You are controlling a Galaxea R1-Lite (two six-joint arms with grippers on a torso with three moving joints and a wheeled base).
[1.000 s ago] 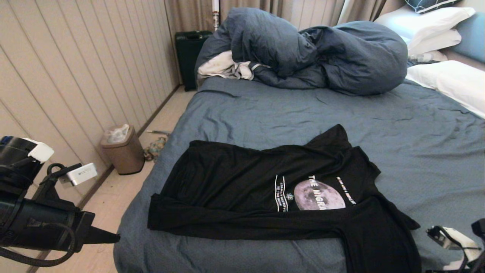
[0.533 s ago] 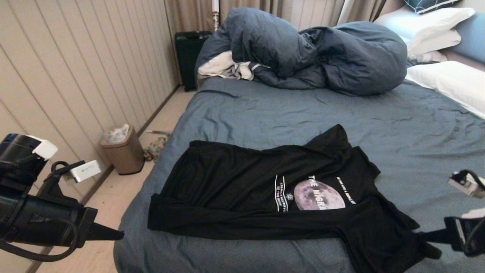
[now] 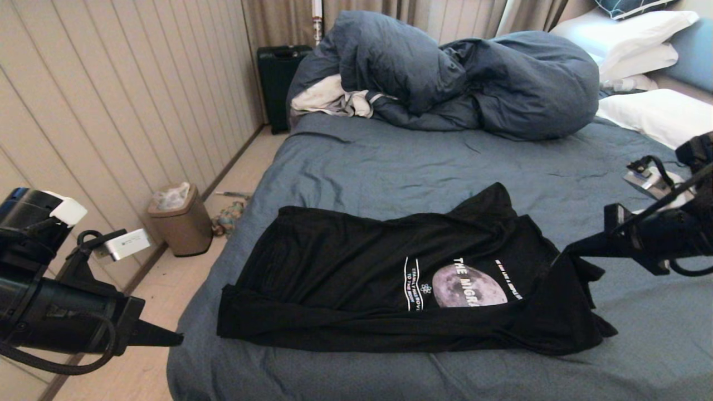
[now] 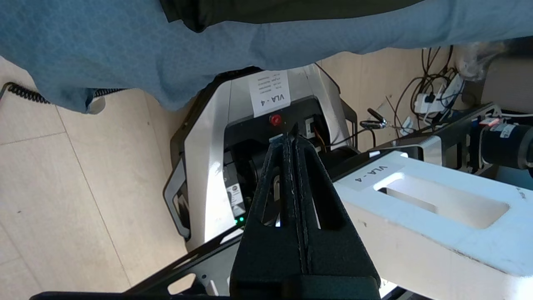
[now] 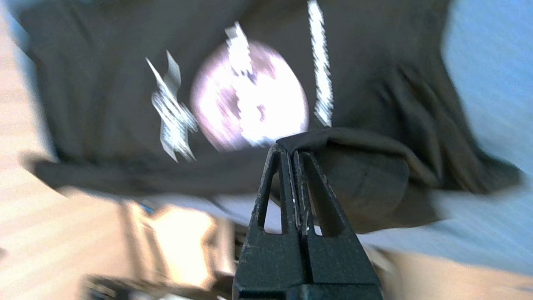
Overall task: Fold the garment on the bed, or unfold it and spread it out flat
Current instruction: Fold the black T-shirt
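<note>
The large bed [image 3: 390, 167] with its wrinkled slate-blue sheet fills the scene, and the bulky dark-blue duvet [image 3: 445, 78] is heaped at its far end, well beyond both grippers, with white pillows [image 3: 657, 114] behind the right arm. The black short-sleeved T-shirt [image 3: 362, 273] of thin soft fabric, printed with a grey moon and white lettering, lies across the near part of the bed, stretching from the right gripper [image 3: 562, 252] towards the left gripper [image 3: 175, 338].

The shirt's near right corner is pinched in the right gripper, whose jaws are closed on a fold of black fabric, as the right wrist view [image 5: 291, 152] confirms. That corner has been lifted off the sheet and carried inward, so the flap now rises towards the moon print. A second ago this part hung over the near edge of the bed and the right gripper was low at the frame's corner; half a second ago it had just reached the cloth. A fold of the right side over the chest is judged to be under way, not a spreading.

The left gripper is closed on nothing and waits off the bed's near left corner, apart from the shirt's hem; it has barely shifted.
</note>
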